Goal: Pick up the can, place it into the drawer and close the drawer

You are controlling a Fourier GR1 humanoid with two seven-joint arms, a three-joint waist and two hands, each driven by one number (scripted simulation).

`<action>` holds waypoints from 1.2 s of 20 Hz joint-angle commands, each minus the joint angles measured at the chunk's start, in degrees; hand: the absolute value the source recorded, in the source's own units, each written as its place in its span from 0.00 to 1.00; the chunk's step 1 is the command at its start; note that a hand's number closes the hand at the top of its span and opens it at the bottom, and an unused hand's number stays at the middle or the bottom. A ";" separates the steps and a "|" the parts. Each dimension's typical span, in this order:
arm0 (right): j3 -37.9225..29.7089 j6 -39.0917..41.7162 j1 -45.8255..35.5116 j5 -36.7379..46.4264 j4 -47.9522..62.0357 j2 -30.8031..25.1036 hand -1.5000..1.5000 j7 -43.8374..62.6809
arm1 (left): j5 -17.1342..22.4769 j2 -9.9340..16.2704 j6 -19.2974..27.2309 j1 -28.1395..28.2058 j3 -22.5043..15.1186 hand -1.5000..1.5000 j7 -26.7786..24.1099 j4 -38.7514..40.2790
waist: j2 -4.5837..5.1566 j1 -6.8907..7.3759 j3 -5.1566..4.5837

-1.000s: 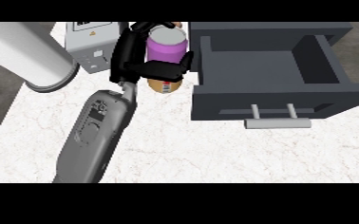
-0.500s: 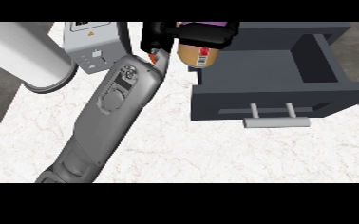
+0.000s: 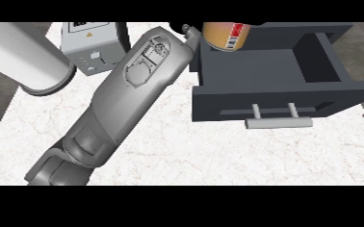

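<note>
Since half a second ago the tan cylindrical can with a white and red label [image 3: 226, 36] has moved right and now sits at the view's top edge, over the back left of the open dark grey drawer [image 3: 327, 65]. The long grey forearm [image 3: 124, 101] stretches further up the view; the hand itself is cut off at the top, so whether it grasps the can cannot be told. A grey box-shaped appliance [image 3: 96, 45] and a white cylinder [image 3: 32, 62] stand left, on the white marble counter [image 3: 213, 154]
</note>
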 commanded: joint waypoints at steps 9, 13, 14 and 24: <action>2.48 -1.49 -1.56 3.76 -0.01 1.28 0.00 0.96 | 10.18 0.00 3.25 -12.42 -5.05 1.00 -5.09 17.40 | 0.38 -1.56 0.05; 3.24 -2.19 -3.58 3.53 0.36 1.32 0.00 2.86 | 12.01 0.00 2.71 -13.42 -8.13 1.00 -6.75 20.78 | 0.45 -1.71 0.06; 4.37 -2.15 -1.34 3.44 0.05 1.43 0.00 -0.09 | 13.79 0.00 3.42 -10.75 -8.63 1.00 -9.22 21.37 | 0.62 -2.61 0.09; 3.44 -1.88 -5.43 3.72 3.07 0.64 0.00 -0.43 | 18.02 0.00 7.15 -12.46 -14.39 1.00 -12.48 26.23 | 1.09 -4.06 0.15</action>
